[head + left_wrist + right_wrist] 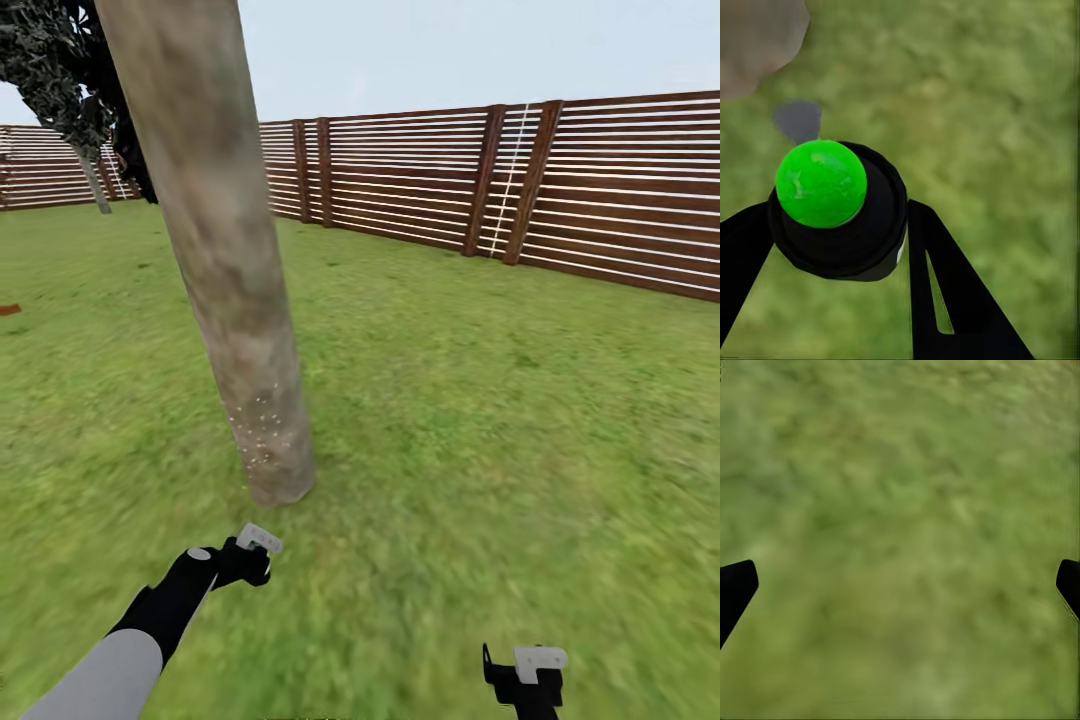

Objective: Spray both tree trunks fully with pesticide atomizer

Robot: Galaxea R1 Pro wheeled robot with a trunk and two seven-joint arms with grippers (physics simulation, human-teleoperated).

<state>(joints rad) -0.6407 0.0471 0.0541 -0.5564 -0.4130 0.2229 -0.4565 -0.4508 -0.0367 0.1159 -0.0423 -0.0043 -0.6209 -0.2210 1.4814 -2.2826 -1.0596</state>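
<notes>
Big green lawn [520,430] all around. Long brown fence [620,190] at the back, well away. Fat pale trunk [225,260] close in front, leaning, foot in the grass. Dark tree [60,70] up in the far corner behind it.

Left arm [110,670] low at the left side, grey sleeve then black, reaching forward and bent in toward the trunk foot. Left gripper [250,555] near the trunk foot, not touching it. Right gripper [528,678] low on the other side, well apart from the trunk, hanging over bare grass. In the right wrist view, two black fingers [736,589] spread wide at the edges with nothing between them.

In the left wrist view, black fingers [949,292] squeezed on both sides of the atomizer [832,206], a round black thing with a bright green ball on top. So: atomizer off the floor, held in the left gripper, just beside the trunk.

Tiny pale specks [262,425] of spray on a small patch low on the trunk. Lots of bare bark above, so probably early in the job.

To spray well: point the atomizer right at the bark, not at the grass. Stay close so the cloud lands on the trunk. Lift the arm bit by bit, from the speckled patch upward. Go round to the far side too. Hold tight all the way. Then on to the other tree.
</notes>
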